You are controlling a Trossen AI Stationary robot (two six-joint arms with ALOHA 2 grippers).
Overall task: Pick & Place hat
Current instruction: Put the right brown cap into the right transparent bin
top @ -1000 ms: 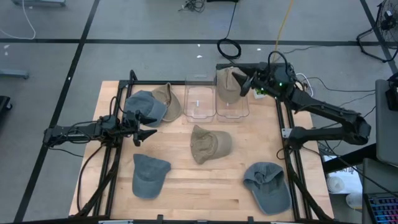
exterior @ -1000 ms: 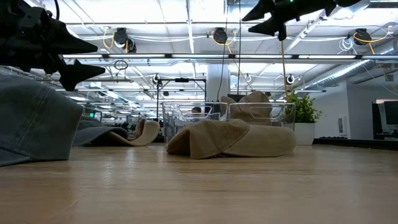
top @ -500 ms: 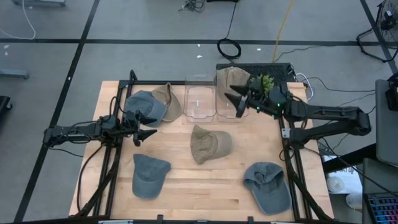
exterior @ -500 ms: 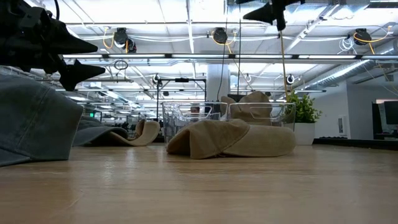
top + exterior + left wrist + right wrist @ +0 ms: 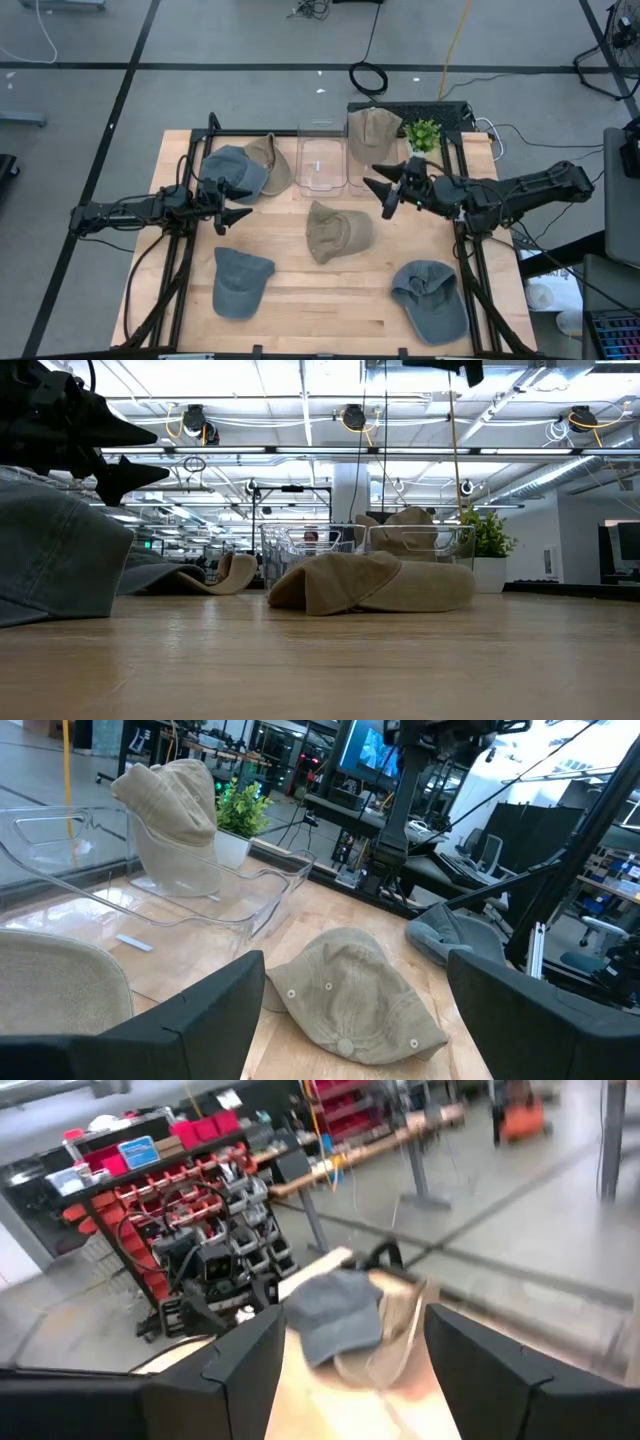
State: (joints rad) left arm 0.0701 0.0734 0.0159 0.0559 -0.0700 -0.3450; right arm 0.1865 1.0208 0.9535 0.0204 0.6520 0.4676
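Several caps lie on the wooden table. A tan hat rests crown-up at the middle. Another tan hat sits in the right clear bin. Blue hats lie at the far left, near left and near right. My right gripper hangs open in the air, just beyond the middle tan hat. My left gripper is open, left of that hat, touching nothing.
An empty clear bin stands beside the filled one at the far edge. A third tan hat leans against the far-left blue hat. A potted plant sits at the far right corner. Black frame rails run along both table sides.
My right gripper has swung from above the right clear bin toward the table's near edge, ending over the spot between the bin and the middle tan hat, still open. The tan hat in the bin stays where it was.
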